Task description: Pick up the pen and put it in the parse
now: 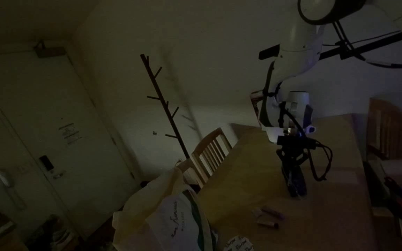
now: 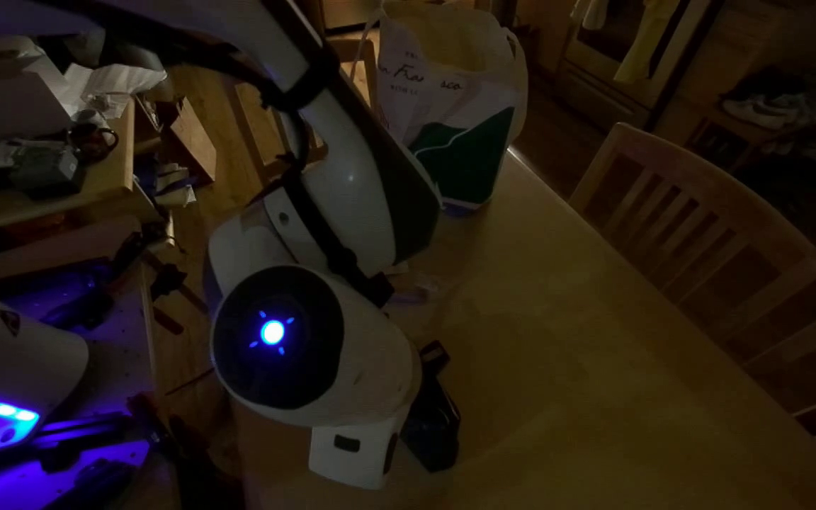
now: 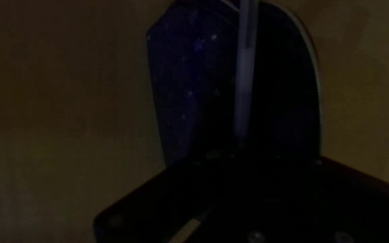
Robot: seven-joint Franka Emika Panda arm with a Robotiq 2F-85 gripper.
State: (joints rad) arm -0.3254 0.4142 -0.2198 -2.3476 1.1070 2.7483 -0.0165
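Note:
In the wrist view the dark blue parse (image 3: 187, 84), a star-printed pouch, lies on the wooden tabletop. A pale zip edge curves along its right side, beside a very dark area. The slim whitish pen (image 3: 245, 77) stretches from my gripper (image 3: 241, 152) up across that area; whether its far end is inside or above the pouch I cannot tell. The jaws look shut on the pen's near end, though deep shadow hides the contact. In an exterior view my gripper (image 1: 292, 164) points down right at the parse (image 1: 297, 184). The arm partly covers the parse (image 2: 436, 435) elsewhere.
Small tube-like items (image 1: 268, 224) lie on the table (image 1: 333, 209) near the parse. A large paper bag (image 1: 180, 223) stands by the table's edge, with a round printed item (image 1: 238, 244) close to it. Wooden chairs (image 2: 698, 212) line one side. The room is dim.

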